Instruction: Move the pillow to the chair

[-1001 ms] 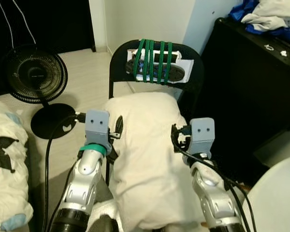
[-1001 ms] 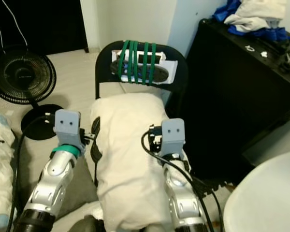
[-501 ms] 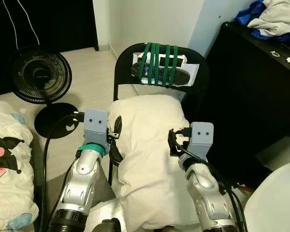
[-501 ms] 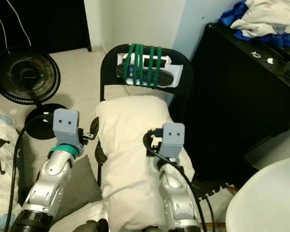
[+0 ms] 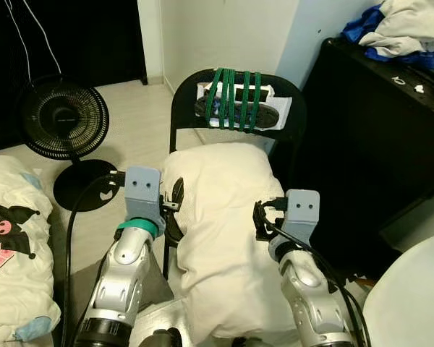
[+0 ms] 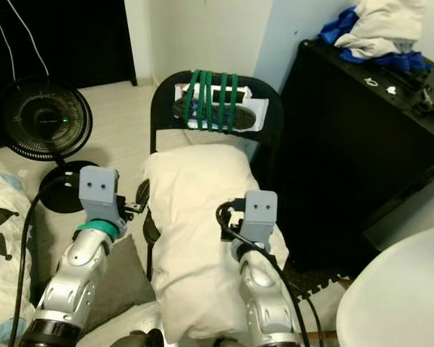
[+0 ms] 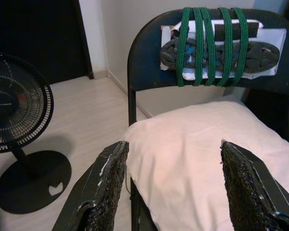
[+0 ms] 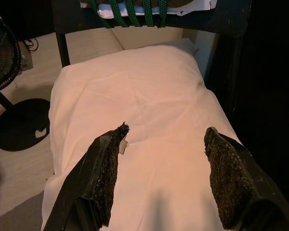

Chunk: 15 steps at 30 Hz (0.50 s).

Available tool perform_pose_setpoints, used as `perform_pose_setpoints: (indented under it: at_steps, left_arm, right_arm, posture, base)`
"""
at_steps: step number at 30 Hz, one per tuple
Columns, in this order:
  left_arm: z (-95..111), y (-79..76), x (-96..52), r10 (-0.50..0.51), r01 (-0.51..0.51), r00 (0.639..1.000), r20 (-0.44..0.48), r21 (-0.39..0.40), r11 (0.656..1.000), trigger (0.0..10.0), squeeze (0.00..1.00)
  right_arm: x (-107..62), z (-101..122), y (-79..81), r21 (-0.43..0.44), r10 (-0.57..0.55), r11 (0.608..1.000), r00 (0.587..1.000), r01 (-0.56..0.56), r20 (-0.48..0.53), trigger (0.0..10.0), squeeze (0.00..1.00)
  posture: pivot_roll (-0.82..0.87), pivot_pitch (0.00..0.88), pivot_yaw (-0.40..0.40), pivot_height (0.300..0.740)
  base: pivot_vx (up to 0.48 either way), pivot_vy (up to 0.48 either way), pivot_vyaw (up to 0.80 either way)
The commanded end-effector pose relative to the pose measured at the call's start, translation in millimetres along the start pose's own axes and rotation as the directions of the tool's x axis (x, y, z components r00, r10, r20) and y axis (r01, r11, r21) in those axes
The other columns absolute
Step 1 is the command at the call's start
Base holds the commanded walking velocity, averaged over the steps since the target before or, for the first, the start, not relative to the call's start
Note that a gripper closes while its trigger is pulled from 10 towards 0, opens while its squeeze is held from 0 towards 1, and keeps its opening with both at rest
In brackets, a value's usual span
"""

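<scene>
A cream pillow (image 5: 220, 217) lies lengthwise on the seat of a black folding chair (image 5: 182, 108), its far end against the backrest. Green cords (image 5: 231, 97) strap a dark and white bundle to that backrest. My left gripper (image 7: 173, 159) is open at the pillow's left edge, one finger (image 7: 111, 178) out over the floor side and the other above the pillow. Over the pillow's near right part my right gripper (image 8: 166, 139) is open, both fingers (image 8: 221, 178) spread above the fabric with nothing between them.
A black floor fan (image 5: 60, 119) stands left of the chair. A black cabinet (image 5: 376, 144) topped with clothes (image 5: 405, 29) is close on the right. Printed bedding (image 5: 11, 246) lies at the left and a white round object (image 5: 412, 296) at lower right.
The head view has shifted a little. The pillow stays on the chair seat. Both arms have drawn back slightly toward me, the right one most.
</scene>
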State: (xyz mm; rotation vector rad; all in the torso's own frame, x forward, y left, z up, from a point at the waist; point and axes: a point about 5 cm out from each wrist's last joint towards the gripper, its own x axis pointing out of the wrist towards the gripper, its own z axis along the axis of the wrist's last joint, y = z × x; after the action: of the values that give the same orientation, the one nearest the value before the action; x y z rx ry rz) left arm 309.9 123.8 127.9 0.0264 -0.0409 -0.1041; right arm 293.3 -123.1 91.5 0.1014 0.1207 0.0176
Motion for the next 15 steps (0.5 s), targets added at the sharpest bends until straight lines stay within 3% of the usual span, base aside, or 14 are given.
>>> perform_pose_setpoints:
  at_steps: [1,15]
  left_arm:
    - [-3.6,-0.2,-3.1,-0.007,0.007,1.000,-0.020,-0.002,1.000,10.0,0.00]
    - [-3.8,-1.4,-3.6,-0.019,0.019,0.999,-0.030,-0.006,1.000,10.0,0.00]
  right_arm:
    - [-3.3,-12.2,-2.4,0.008,-0.012,1.000,0.998,0.013,-0.054,10.0,0.00]
    - [-3.9,-14.8,-1.7,0.016,-0.007,1.000,0.998,0.008,-0.066,10.0,0.00]
  posture:
    - [0.03,0.040,0.041,0.740]
    - [0.03,0.042,0.043,0.740]
  base:
    - [0.000,0.000,0.00]
    - [0.000,0.000,0.00]
